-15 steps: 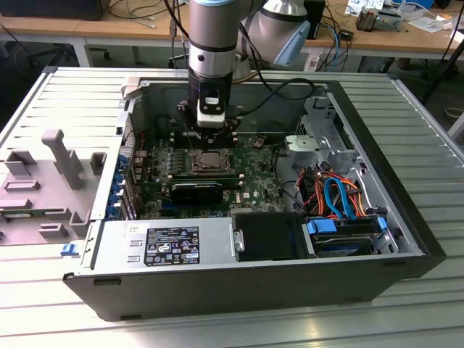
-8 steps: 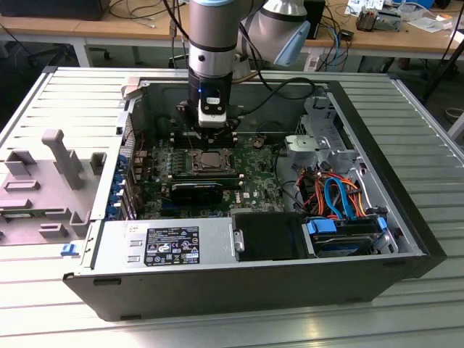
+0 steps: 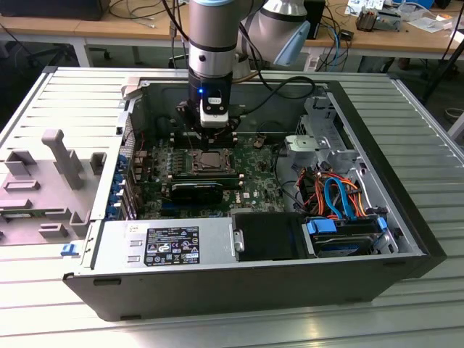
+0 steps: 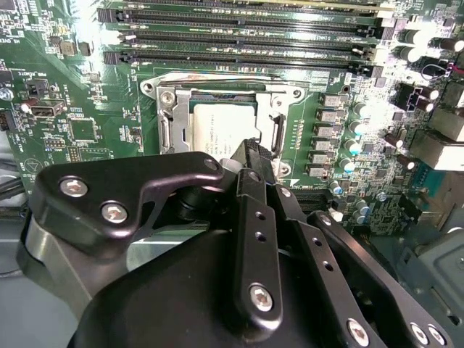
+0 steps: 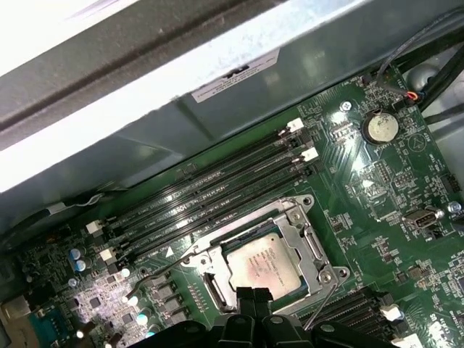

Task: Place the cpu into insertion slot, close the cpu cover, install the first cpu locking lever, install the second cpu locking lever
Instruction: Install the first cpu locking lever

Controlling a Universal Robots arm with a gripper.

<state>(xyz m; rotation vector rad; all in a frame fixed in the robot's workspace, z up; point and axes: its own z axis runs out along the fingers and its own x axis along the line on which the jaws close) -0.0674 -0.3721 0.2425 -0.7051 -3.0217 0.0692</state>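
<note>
Cpu (image 5: 259, 262) seated, cover (image 5: 308, 239) down (lever (image 5: 320, 308) apparently unlatched) — the gripper (image 5: 254, 293), pinched together and empty, hangs at the cover's edge; the lever wants pressing down to latch.

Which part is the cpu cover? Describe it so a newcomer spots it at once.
Inside the open computer case, find the green motherboard and its long black memory slots. Beside them, near the gripper, lies the cpu cover: a thin silver frame around the grey cpu, the one shiny windowed square among dark slots and small parts.
</note>
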